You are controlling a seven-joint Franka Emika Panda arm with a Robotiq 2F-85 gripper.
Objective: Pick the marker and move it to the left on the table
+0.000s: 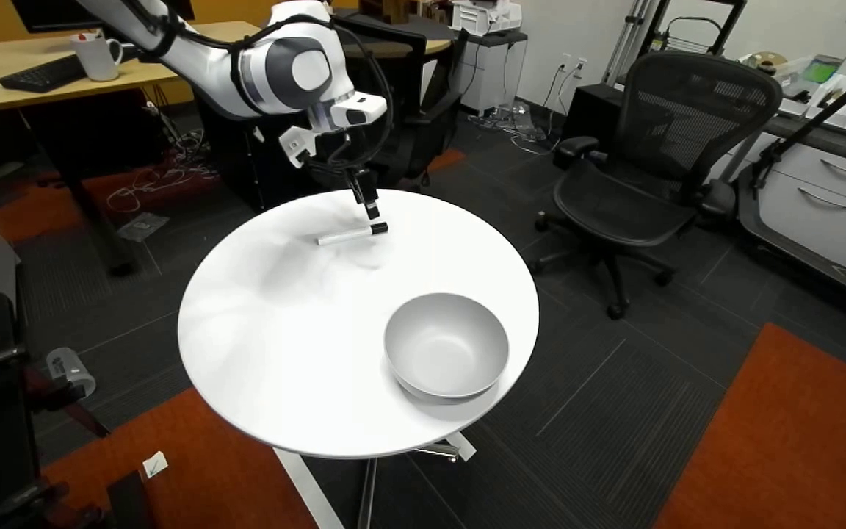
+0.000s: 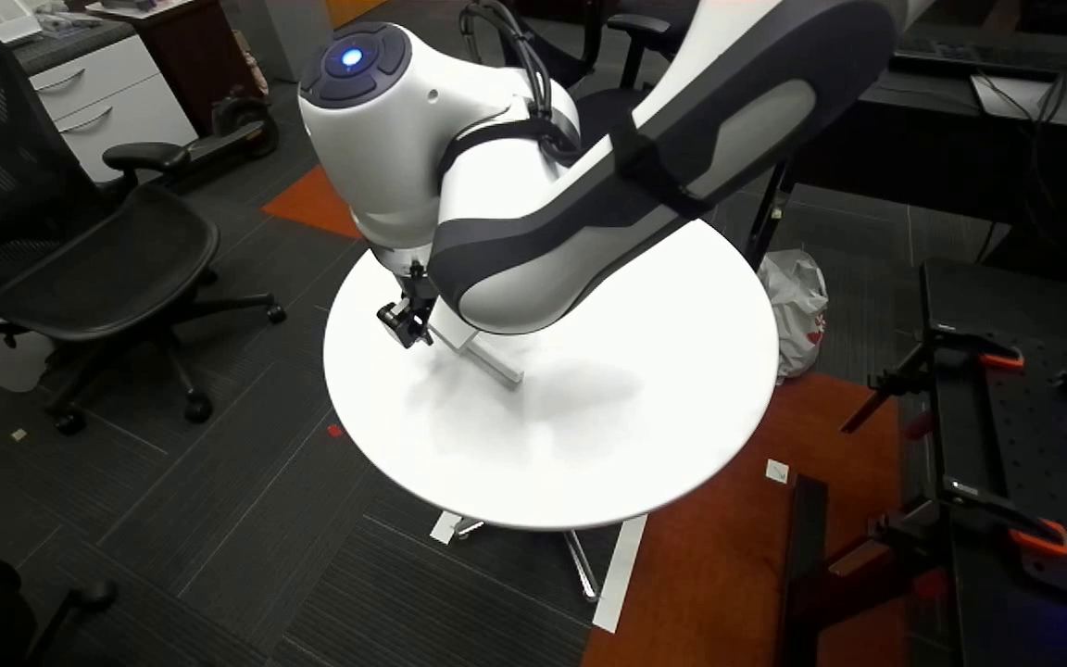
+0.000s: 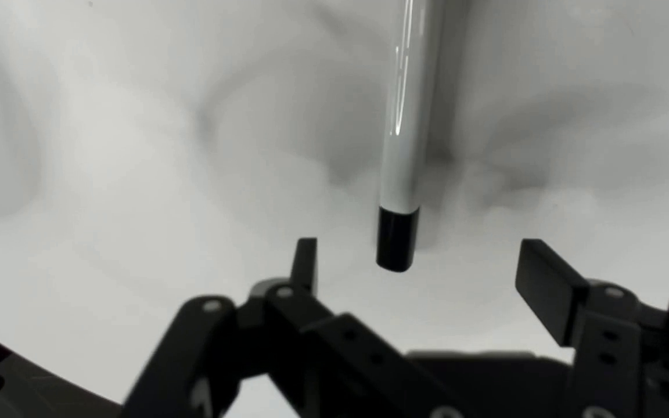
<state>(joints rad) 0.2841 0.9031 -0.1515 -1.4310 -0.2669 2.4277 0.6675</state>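
The marker has a white barrel and a black cap end. In an exterior view the marker [image 1: 349,235] lies on the round white table [image 1: 283,382], near its far side. In the wrist view the marker [image 3: 402,145] points cap-first toward my gripper [image 3: 419,249]. My gripper is open; the cap shows between its two fingertips, nearer the left finger, touching neither. In an exterior view my gripper [image 1: 372,211] hangs just above the cap end, apart from it. In an exterior view a white bar, probably the marker's barrel [image 2: 498,365], shows beside my gripper [image 2: 415,335]; its cap is hidden.
A grey bowl [image 1: 446,345] stands on the table's near right part. It is not visible in the exterior view where my arm [image 2: 533,232] covers part of the table. A black office chair [image 1: 658,162] stands beside the table. A wooden desk [image 1: 4,59] is behind.
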